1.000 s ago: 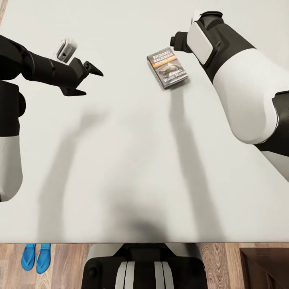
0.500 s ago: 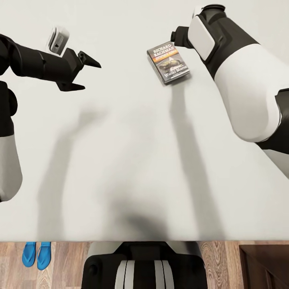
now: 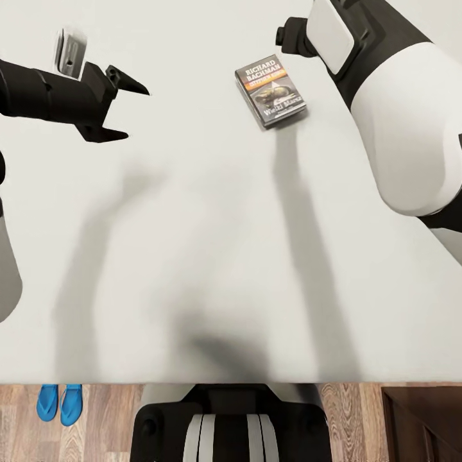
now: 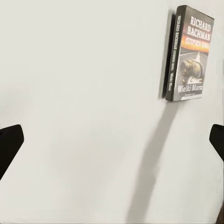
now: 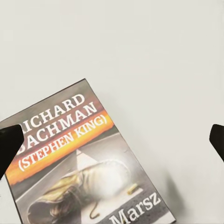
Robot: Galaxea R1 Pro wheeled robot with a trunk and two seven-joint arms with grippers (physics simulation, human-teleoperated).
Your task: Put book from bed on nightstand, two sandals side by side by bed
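The book [image 3: 271, 90], a dark paperback with white "RICHARD BACHMAN" lettering, lies flat on the pale mattress of the bed [image 3: 212, 244]. My right arm [image 3: 385, 96] reaches over the bed just beyond the book. In the right wrist view, the right gripper [image 5: 112, 142] hangs open above the book [image 5: 79, 163]. My left gripper [image 3: 131, 112] is open and empty over the mattress, well left of the book. In the left wrist view the book [image 4: 189, 58] lies ahead of the left gripper [image 4: 112, 144]. The two sandals [image 3: 59, 403], bright blue, lie side by side on the floor at the bed's near edge.
The wood-plank floor [image 3: 102, 423] runs along the bed's near edge. My own base [image 3: 231, 427] stands against that edge. A dark brown nightstand [image 3: 420, 423] shows at the near right corner.
Both arms have moved farther out over the bed; the left gripper has also shifted left. The book has not moved. The view has shifted slightly.
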